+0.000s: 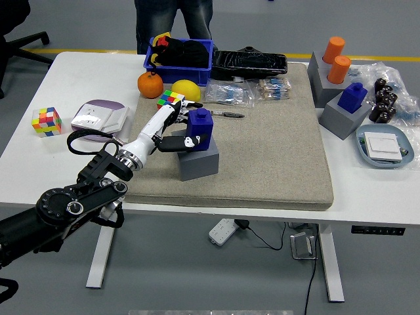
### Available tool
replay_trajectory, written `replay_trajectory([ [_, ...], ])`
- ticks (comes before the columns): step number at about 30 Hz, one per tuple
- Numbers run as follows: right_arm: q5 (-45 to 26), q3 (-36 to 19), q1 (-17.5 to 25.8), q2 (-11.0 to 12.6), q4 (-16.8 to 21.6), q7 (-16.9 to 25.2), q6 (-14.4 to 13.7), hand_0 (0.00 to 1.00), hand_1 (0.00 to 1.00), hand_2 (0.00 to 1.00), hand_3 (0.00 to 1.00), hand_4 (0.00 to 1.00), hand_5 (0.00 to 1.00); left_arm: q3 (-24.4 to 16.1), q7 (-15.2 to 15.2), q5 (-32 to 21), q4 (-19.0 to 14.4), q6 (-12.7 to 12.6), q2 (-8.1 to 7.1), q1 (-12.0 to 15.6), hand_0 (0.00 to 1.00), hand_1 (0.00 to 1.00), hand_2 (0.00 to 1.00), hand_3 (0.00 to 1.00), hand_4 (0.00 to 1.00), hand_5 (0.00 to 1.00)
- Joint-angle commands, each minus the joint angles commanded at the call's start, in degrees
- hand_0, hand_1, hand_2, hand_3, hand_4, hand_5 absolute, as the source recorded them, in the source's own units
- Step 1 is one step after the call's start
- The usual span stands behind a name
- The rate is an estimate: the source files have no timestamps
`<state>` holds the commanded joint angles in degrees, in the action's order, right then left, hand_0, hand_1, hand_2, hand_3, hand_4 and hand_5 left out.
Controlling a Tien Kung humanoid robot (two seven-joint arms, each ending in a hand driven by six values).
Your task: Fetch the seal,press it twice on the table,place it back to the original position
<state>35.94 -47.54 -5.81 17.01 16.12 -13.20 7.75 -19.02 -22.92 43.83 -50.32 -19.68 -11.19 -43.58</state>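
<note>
White and black, the left hand (pixel 176 126) reaches in from the lower left and closes around the blue seal (pixel 199 126): its pale fingers (pixel 172 113) lie along the seal's left side and a dark thumb wraps the front lower down. The seal stands upright, its base at the top of the grey holder (pixel 197 157); I cannot tell whether it has lifted clear of the socket. The holder sits on the beige mat (pixel 275 151), near the mat's left edge. The left arm (pixel 72 203) runs back, black and jointed, across the table (pixel 39 164) corner to the picture's lower left.

Just behind the hand lie a small colour cube (pixel 170 98), a yellow fruit (pixel 186 90) and an orange (pixel 150 84), with a blue bin (pixel 197 65) holding dark items beyond them. A black tray (pixel 249 63) and clear packets (pixel 230 93) sit along the mat's far edge. To the left on the bare table rest a white and lilac box (pixel 98 117) and a second colour cube (pixel 46 121).

Well apart on the right stand another grey holder with a blue seal (pixel 355 96), a holder with 2 orange cylinders (pixel 336 59), a cluster of small dark pieces (pixel 383 98) and a pale dish (pixel 384 147). A person's legs (pixel 174 18) show at the far side.
</note>
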Motion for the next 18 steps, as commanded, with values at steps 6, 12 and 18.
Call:
replay_trajectory([
  [6, 0.0, 0.1, 0.0, 0.0, 0.0, 0.0, 0.0, 0.853, 0.769, 0.713, 0.74, 0.789, 0.564, 0.1, -0.4, -0.4, 0.7, -0.4, 0.75, 0.1, 0.691, 0.399, 0.347, 0.759, 0.598, 0.002],
  [12, 0.0, 0.2, 0.0, 0.0, 0.0, 0.0, 0.0, 0.852, 0.769, 0.71, 0.74, 0.789, 0.563, 0.1, -0.8, 0.1, 1.5, -0.9, 1.07, 0.0, 0.69, 0.41, 0.348, 0.758, 0.604, 0.002],
  [18, -0.1, 0.1, 0.0, 0.0, 0.0, 0.0, 0.0, 0.852, 0.768, 0.709, 0.74, 0.788, 0.563, -0.2, -1.1, -0.2, 2.3, -1.1, 0.67, 0.0, 0.689, 0.414, 0.349, 0.753, 0.607, 0.002],
])
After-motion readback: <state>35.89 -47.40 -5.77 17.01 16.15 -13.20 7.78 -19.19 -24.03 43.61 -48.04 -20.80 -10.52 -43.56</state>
